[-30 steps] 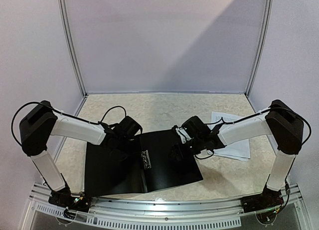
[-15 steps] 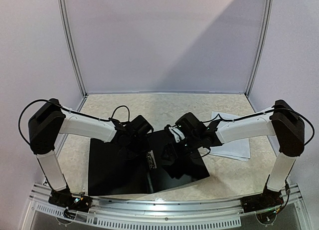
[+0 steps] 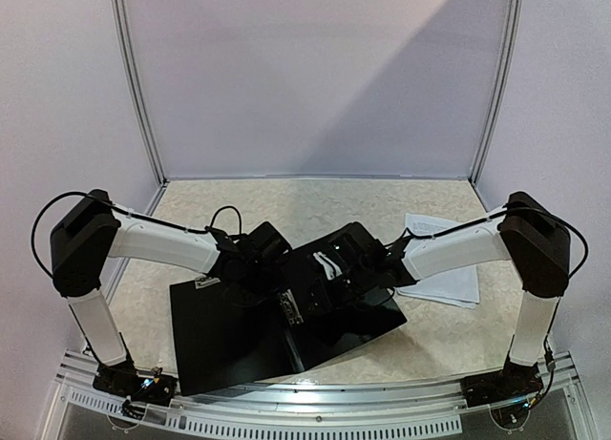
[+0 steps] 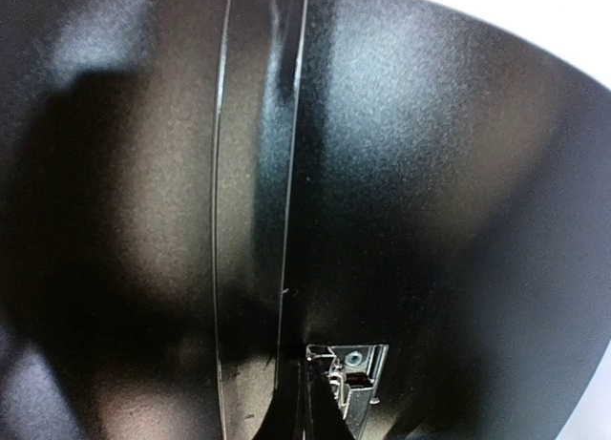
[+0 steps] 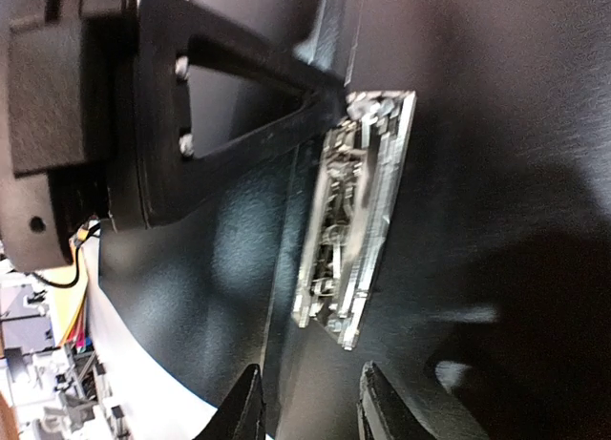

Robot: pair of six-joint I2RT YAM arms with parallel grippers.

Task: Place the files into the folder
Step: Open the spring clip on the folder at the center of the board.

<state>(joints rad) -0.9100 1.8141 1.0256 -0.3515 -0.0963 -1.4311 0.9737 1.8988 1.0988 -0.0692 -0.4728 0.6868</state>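
1. folder position. the folder (image 3: 239, 340) lies open on the table (image 3: 220, 201), in the near centre between the two arms and turned at an angle. its inner faces are up. the metal clip (image 5: 358, 220) is fixed beside the spine (image 4: 253, 220) and has nothing under it.

2. files position. the files (image 3: 449, 278) lie flat on the table to the right, just beside the folder's right cover and not on it. the right arm crosses above part of them. no sheet has been loaded.

3. left gripper (image 5: 315, 101). the jaws are fully closed with nothing between them. the joined tips point at one end of the clip, at the spine. judgement: a closed pair makes a stiff prod, suited to pinning the folder flat or pushing the clip lever.

4. right gripper (image 5: 310, 407). the jaws stand partly apart and hold nothing. they hover over the black inner face just short of the clip's opposite end. judgement: this narrow gap suits nipping the small lever, not a sheet.

5. step in hand. judgement: freeing the clip comes first. fetching the files follows.

6. risk. the folder is light and may slide or rotate if the lever is pushed sideways.
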